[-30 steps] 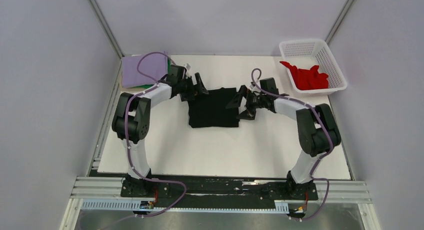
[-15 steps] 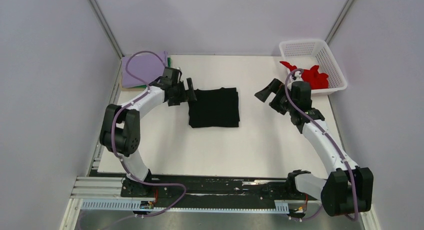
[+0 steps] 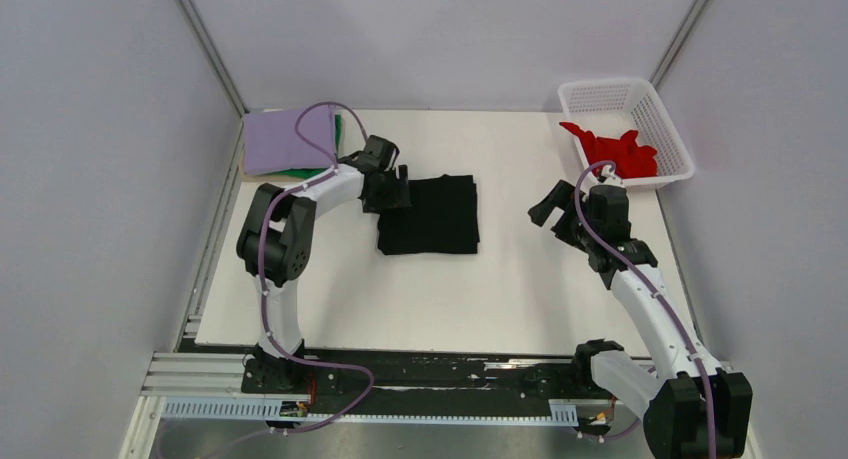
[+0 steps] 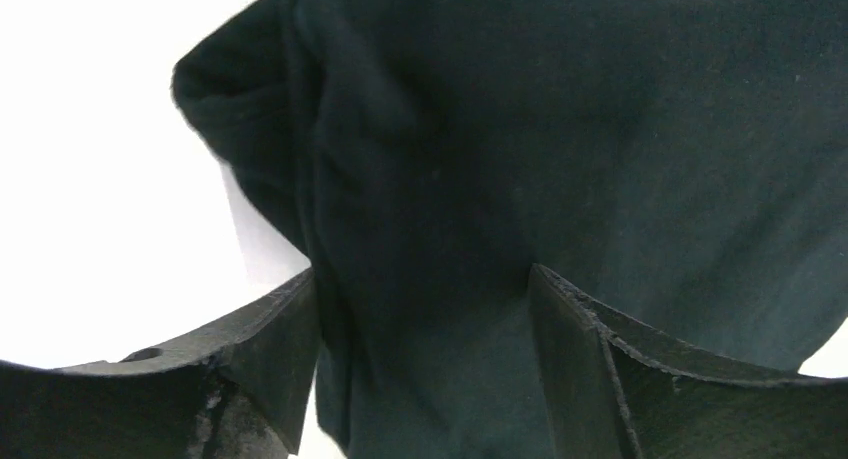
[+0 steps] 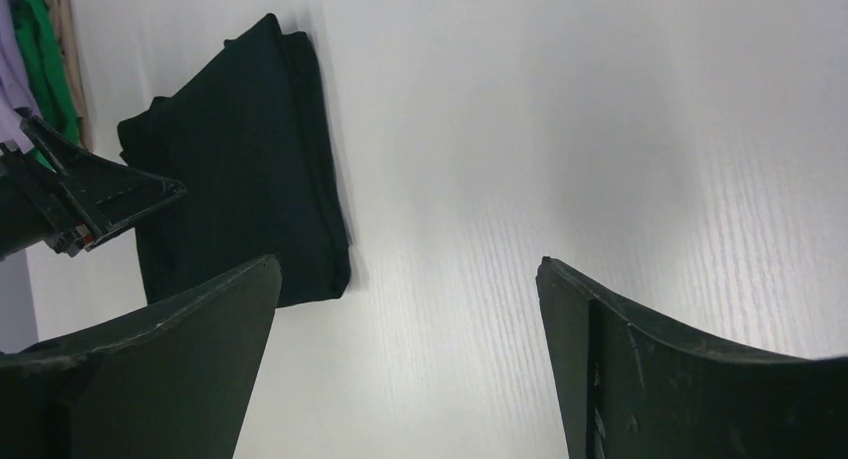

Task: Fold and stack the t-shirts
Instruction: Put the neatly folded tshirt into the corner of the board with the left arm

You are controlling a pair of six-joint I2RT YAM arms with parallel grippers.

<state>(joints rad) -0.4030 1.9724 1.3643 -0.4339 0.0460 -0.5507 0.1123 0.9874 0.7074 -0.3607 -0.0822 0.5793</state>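
A black t-shirt (image 3: pixel 430 215), folded into a rectangle, lies at mid-table; it also shows in the right wrist view (image 5: pixel 240 179). My left gripper (image 3: pixel 392 191) is at its far left corner, jaws open astride the bunched black cloth (image 4: pixel 600 129), which fills the gap between the fingers in the left wrist view (image 4: pixel 421 269). My right gripper (image 3: pixel 550 207) is open and empty over bare table to the right of the shirt (image 5: pixel 408 260). A folded lilac t-shirt (image 3: pixel 288 141) lies on a green one (image 3: pixel 338 131) at the far left. A red t-shirt (image 3: pixel 615 151) lies crumpled in the basket.
The white plastic lattice basket (image 3: pixel 625 94) stands at the far right corner. Bare white table (image 3: pixel 450 299) lies in front of the black shirt. Grey walls close in the left, back and right sides.
My left gripper has moved down onto the black shirt's far left corner. My right arm has moved right and risen a little, still open. The shirt has not moved.
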